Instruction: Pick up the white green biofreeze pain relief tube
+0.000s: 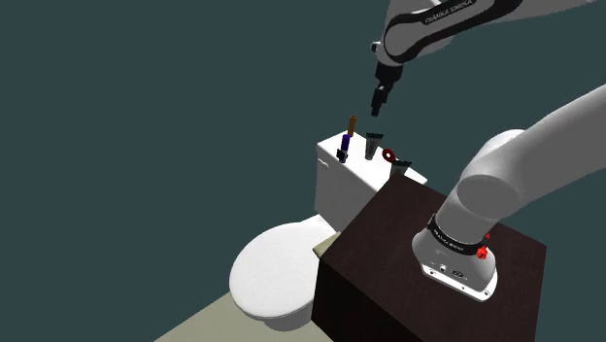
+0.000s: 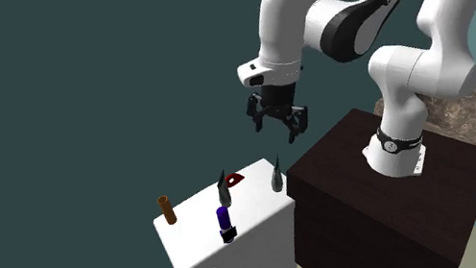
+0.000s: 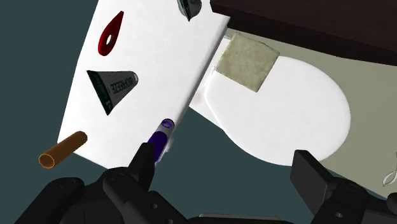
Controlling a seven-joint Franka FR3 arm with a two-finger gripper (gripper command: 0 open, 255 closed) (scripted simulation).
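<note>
The fingers stand apart with nothing between them (just air). The gripper hangs above the white toilet tank. In the shoulder view the grey tube stands upright on the tank's lid at six o'clock from the gripper, with a purple bottle at the tube's nine.

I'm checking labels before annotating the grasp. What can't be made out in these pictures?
1. Wrist view: the second grey tube is cut off by the picture's top edge, so its print is unseen.
2. Shoulder view: the print on the labelled grey tube is too small to read.
3. Second exterior view: the red tag is partly hidden behind that labelled tube.
</note>
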